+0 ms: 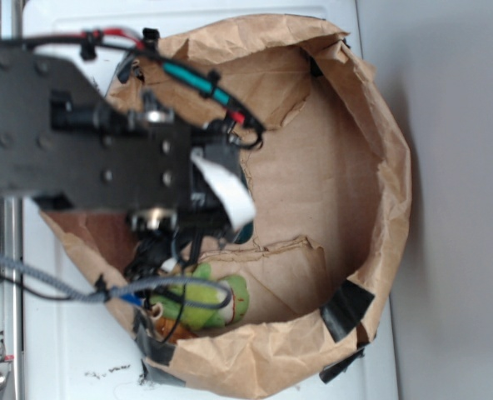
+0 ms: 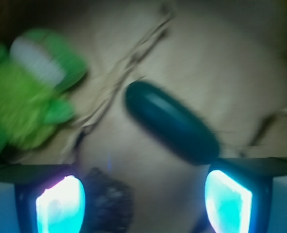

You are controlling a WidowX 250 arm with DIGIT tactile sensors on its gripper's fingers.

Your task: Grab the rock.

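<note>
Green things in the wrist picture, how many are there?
2: a fuzzy lime-green plush toy at the left, and a smooth dark green oblong capsule in the middle. More may hide outside the view.

A white tabletop (image 1: 80, 358) carries a brown paper bag (image 1: 380, 167), rolled down into an open, taped basin. Its creased paper floor holds a fuzzy lime-green plush toy (image 2: 24, 104), a smooth dark green capsule (image 2: 170, 121) lying apart from the toy, and a dark rough rock (image 2: 107, 199) near the wrist view's lower edge.
</note>
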